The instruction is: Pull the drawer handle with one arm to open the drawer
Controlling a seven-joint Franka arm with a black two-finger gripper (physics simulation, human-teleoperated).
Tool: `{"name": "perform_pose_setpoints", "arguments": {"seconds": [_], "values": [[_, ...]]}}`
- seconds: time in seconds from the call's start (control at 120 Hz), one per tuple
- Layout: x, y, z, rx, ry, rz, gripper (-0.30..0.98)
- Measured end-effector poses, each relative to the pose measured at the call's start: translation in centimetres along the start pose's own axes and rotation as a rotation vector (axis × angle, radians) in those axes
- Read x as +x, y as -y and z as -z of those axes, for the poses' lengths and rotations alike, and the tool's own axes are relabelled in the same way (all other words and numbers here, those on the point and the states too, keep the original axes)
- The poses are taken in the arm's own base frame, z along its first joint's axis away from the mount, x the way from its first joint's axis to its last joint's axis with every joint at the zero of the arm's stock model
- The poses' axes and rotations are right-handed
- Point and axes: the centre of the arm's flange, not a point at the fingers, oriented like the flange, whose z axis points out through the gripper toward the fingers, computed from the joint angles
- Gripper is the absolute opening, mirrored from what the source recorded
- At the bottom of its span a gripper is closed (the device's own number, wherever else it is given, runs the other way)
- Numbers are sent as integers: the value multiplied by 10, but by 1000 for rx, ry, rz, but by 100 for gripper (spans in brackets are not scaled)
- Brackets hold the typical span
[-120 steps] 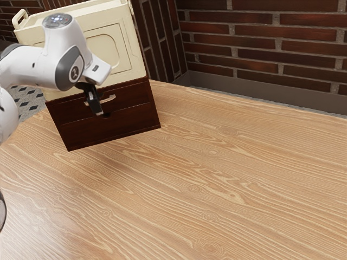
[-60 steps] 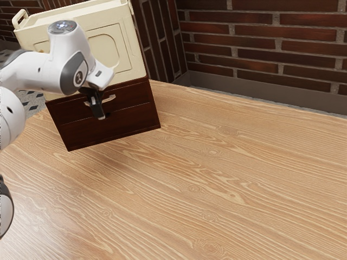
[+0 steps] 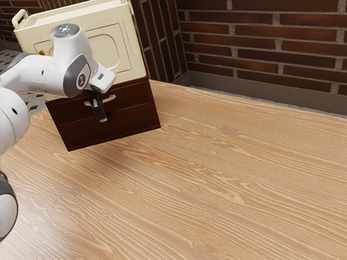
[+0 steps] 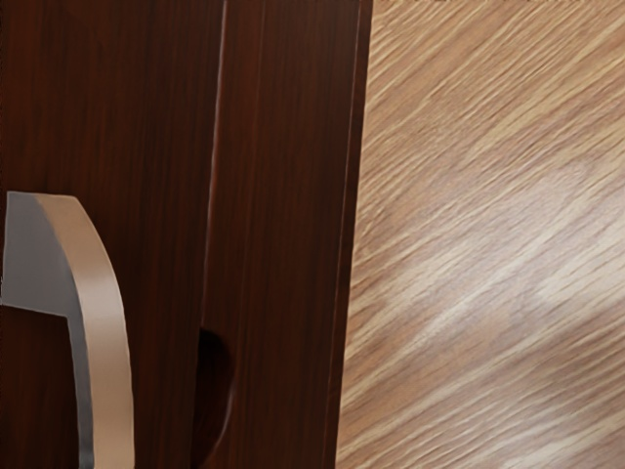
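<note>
Currently, the drawer handle [image 4: 109,322] is on the upper drawer [image 3: 133,94] of the dark wooden cabinet [image 3: 116,127]; the drawer is flush with the cabinet front. The handle's long axis runs crosswise, roughly parallel to the seam, its curved bar bowed outward over the table [image 3: 217,179]. My gripper [image 3: 101,117] is at the handle; I cannot determine its opening, contact or grip. The arm's joint cover [image 3: 82,82] bears a mark, too small to read.

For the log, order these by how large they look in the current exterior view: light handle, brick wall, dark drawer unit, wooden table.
Largest to smallest:
1. wooden table
2. brick wall
3. dark drawer unit
4. light handle
</note>
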Motion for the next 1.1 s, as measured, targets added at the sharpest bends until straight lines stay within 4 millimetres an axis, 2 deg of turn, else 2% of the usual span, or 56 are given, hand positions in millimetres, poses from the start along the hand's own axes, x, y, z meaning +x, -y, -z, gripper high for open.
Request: {"name": "perform_pose_setpoints", "arguments": {"seconds": [0.15, 0.35, 0.55, 0.725, 0.883, 1.1], "values": [[-4, 2, -2, -1, 2, 5, 68], [-5, 3, -5, -6, -1, 10, 58], [-5, 2, 2, -9, -13, 15, 38], [-6, 2, 10, -12, -20, 17, 8], [-4, -2, 13, -24, -29, 15, -2], [-3, -9, 18, -36, -37, 12, -8]]}}
